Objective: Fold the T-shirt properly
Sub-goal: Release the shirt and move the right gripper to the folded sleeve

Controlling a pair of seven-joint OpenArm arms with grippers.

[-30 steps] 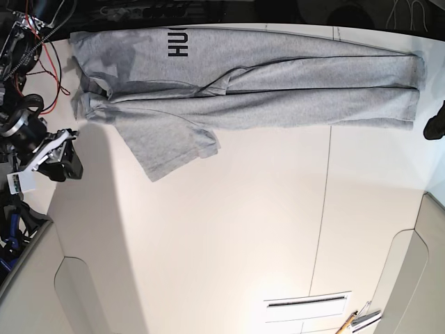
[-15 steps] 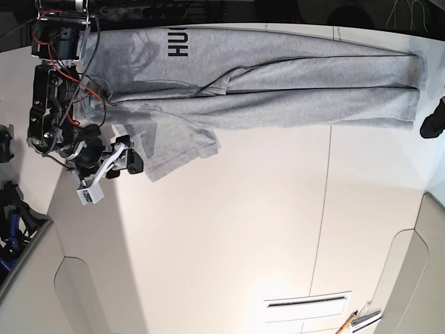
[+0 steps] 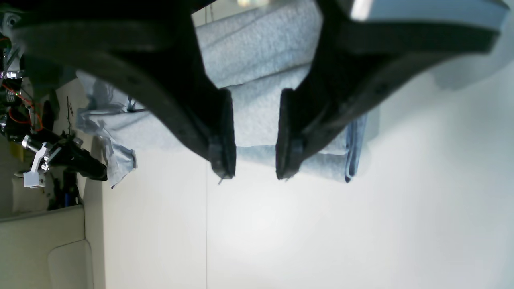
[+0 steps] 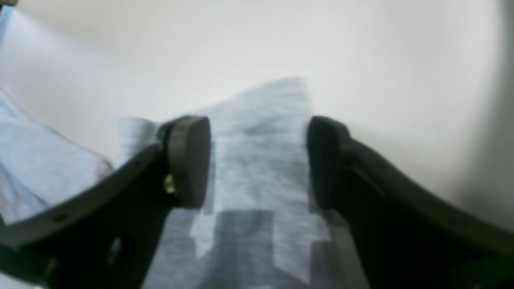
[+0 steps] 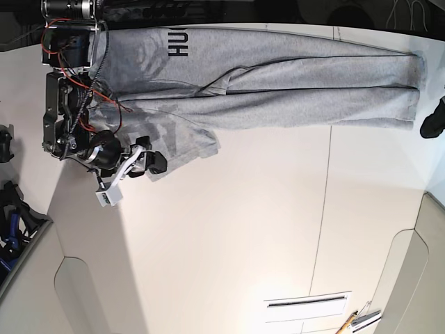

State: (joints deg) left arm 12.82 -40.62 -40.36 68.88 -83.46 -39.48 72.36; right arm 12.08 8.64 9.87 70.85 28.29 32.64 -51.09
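Note:
The light grey T-shirt (image 5: 278, 97) lies flat along the far edge of the white table, folded into a long band, with black lettering (image 5: 178, 43) near its left end. One sleeve (image 5: 182, 142) sticks out toward the near side. My right gripper (image 5: 157, 165) is open at the tip of that sleeve; in the right wrist view its gripper (image 4: 259, 160) straddles the grey cloth (image 4: 257, 152) with a wide gap. My left gripper (image 3: 251, 174) is open just off the shirt's hem end (image 3: 257, 120), holding nothing. It shows as a dark shape at the right edge of the base view (image 5: 433, 124).
A table seam (image 5: 321, 209) runs from near to far. A white slotted plate (image 5: 306, 303) and a pencil with small tools (image 5: 358, 320) lie at the near right. Beige panels (image 5: 417, 278) flank the near corners. Red wires (image 5: 76, 83) hang on the right arm.
My right arm has swung in from the table's left edge onto the shirt, and its open gripper now sits at the sleeve tip. The left gripper has hardly moved.

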